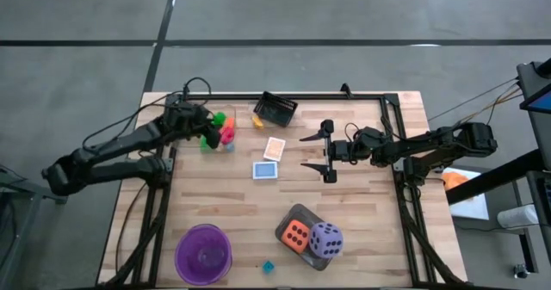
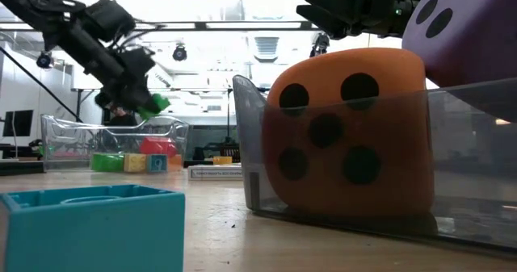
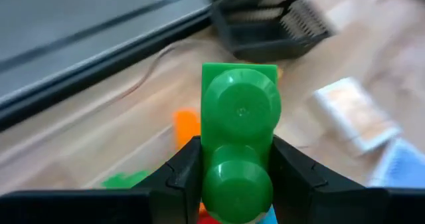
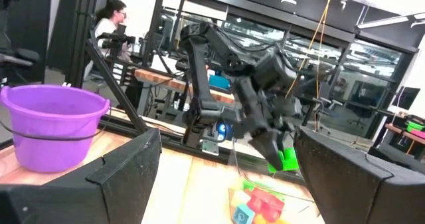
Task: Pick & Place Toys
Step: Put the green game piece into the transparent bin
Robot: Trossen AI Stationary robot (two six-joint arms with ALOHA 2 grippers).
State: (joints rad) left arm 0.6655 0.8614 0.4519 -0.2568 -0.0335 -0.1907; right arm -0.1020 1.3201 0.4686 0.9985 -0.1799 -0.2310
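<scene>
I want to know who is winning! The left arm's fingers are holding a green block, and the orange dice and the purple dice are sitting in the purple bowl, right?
Nearly. The left fingers do hold the green block. But the orange dice and purple dice sit in the grey tray, not in the purple bowl, which stands apart from them. The high view shows it.

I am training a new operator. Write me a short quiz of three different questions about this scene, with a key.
1. True or false: the left gripper holds a green block.
2. Which two things lie in the grey tray? A) two cards B) the orange die and the purple die C) the purple bowl
3. Fill in: the right gripper has its fingers ____, above bare table beside the cards.

Key: 1 true; 2 B; 3 open.
</scene>
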